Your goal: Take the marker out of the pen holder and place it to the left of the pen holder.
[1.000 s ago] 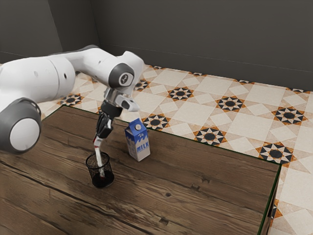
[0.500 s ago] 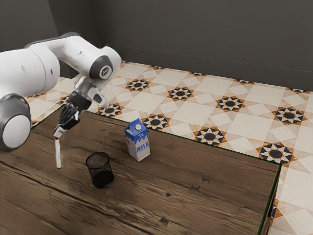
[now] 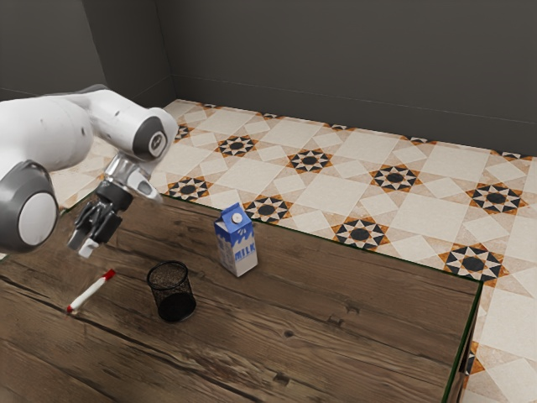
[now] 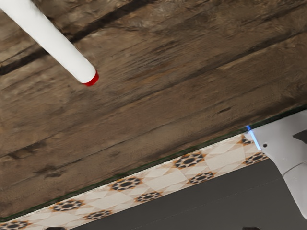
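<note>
In the exterior view my gripper (image 3: 82,246) is open above the table, to the exterior view's left of the pen holder. The white marker with red ends (image 3: 91,291) shows below the fingers, apart from them, over the wood; whether it lies fully flat I cannot tell. The black mesh pen holder (image 3: 172,294) stands upright, with no marker in it. In the wrist view the marker's white body (image 4: 53,40) ends in a red tip against the tabletop.
A blue and white milk carton (image 3: 237,242) stands behind the pen holder, toward the table's far edge. The wooden table (image 3: 336,336) stretches toward the exterior view's right. Part of the white arm (image 4: 285,148) appears in the wrist view.
The marker came out of the pen holder, moved to the exterior view's left and has been let go. My gripper moved that way too and opened. Pen holder and carton stayed put.
</note>
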